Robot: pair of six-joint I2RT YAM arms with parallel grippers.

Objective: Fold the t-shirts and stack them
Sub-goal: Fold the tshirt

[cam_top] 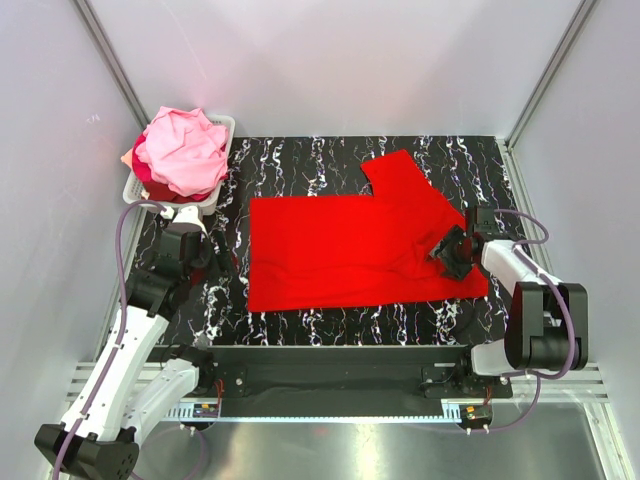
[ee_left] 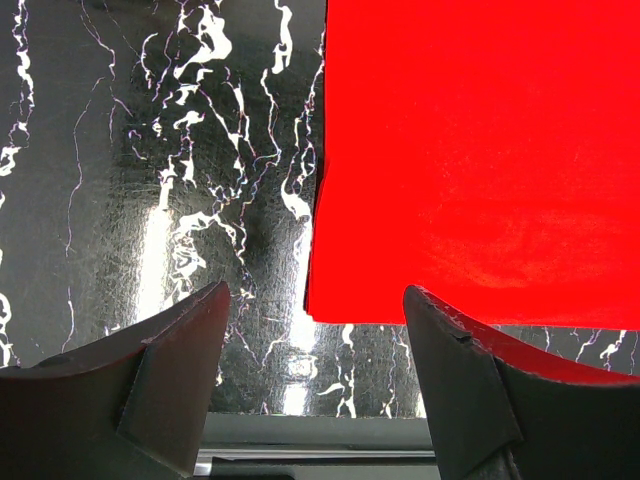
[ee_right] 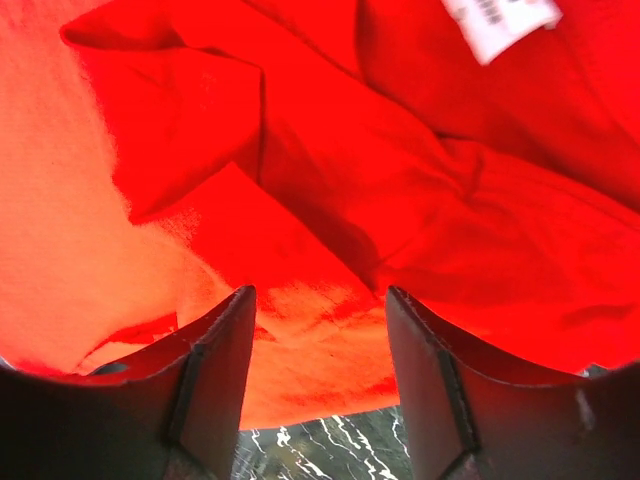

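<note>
Parted at the right jaws, tips down over a rumpled fold of the red t-shirt (cam_top: 350, 250), nothing clearly pinched. Parted wide at the left jaws too, empty, above the marbled surface (cam_top: 300, 160) just beside that shirt's near left corner. Spread flat mid-surface. Far left, heaped in the white basket (cam_top: 228, 135): pink t-shirts (cam_top: 185, 150).

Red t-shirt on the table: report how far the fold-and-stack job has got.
Done: the bright red cotton t-shirt lies spread on the black marbled table, one sleeve sticking out. In hand: the right hand hangs open over its rumpled neck end; the left hand hovers open by the hem corner. Left: folding it, then the pink and peach shirts heaped in the white slotted plastic basket. No stack yet.
</note>
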